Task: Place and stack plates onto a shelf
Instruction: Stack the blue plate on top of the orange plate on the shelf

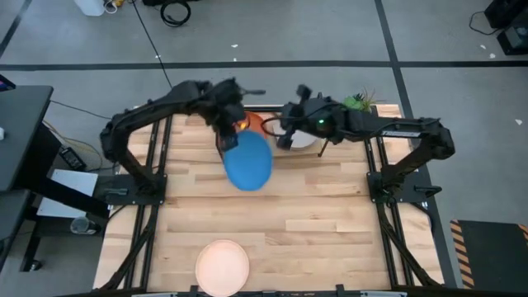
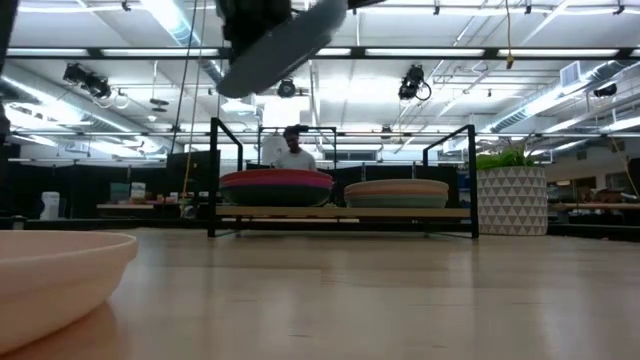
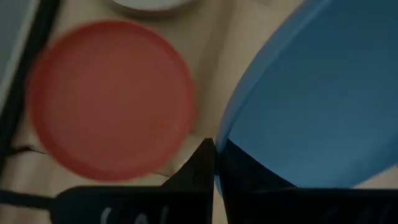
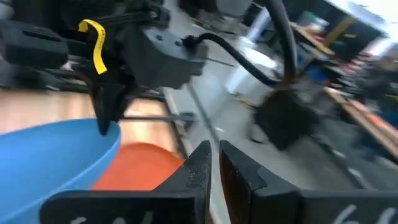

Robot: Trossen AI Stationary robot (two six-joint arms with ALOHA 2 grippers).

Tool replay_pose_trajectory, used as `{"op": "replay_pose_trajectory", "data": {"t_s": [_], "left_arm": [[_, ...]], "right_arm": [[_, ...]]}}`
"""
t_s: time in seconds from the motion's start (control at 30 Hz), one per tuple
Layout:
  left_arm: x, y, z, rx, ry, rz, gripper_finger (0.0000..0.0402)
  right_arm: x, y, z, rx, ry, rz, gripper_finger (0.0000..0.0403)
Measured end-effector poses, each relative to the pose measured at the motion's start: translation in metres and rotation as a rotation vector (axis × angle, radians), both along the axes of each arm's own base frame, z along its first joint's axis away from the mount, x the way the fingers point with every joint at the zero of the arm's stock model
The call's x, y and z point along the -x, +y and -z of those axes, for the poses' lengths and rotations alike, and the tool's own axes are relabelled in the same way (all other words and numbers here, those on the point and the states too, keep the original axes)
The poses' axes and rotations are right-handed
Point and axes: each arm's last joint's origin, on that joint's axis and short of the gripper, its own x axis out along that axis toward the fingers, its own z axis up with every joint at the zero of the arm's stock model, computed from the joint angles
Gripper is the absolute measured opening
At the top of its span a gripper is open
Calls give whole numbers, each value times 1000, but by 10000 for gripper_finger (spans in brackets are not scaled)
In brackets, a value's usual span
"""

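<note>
Left gripper point(image 1: 227, 136) clamped on bright blue plate's point(image 1: 248, 161) far rim, plate held aloft just near of the orange-topped stack point(image 1: 250, 123); right gripper point(image 4: 214, 163) closed, empty.

We see a light-wood tabletop point(image 1: 313, 206), and toward twelve o'clock on it stands the shelf point(image 2: 340, 212), black-framed, bearing two plate stacks side by side: one topped by an orange plate point(image 3: 112, 99), the other tan-topped point(image 2: 397, 188). Toward six o'clock a cream plate point(image 1: 222, 266) lies alone, and at about one o'clock sits a patterned planter point(image 2: 511, 200).
</note>
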Motion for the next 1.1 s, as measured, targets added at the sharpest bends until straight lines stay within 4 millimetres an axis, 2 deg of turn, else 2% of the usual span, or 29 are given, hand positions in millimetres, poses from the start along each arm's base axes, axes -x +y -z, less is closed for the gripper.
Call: {"op": "replay_pose_trajectory", "data": {"t_s": [0.23,0.47,0.6,0.83,0.97,1.1], "left_arm": [[-29,60,9,-104,52,-93,15],[-42,104,41,-189,243,-102,15],[-40,120,51,-189,345,-98,15],[-26,143,58,-184,379,-129,15],[-22,149,58,-179,375,-148,21],[-23,146,58,-143,357,-129,48]], "right_arm": [[36,-1,-26,63,-42,161,37],[48,5,-31,-7,-92,162,37],[43,11,-24,-57,-71,134,37],[28,23,-8,-83,-7,100,37],[21,26,-3,-80,6,89,37],[21,26,-3,-79,7,89,37]]}}
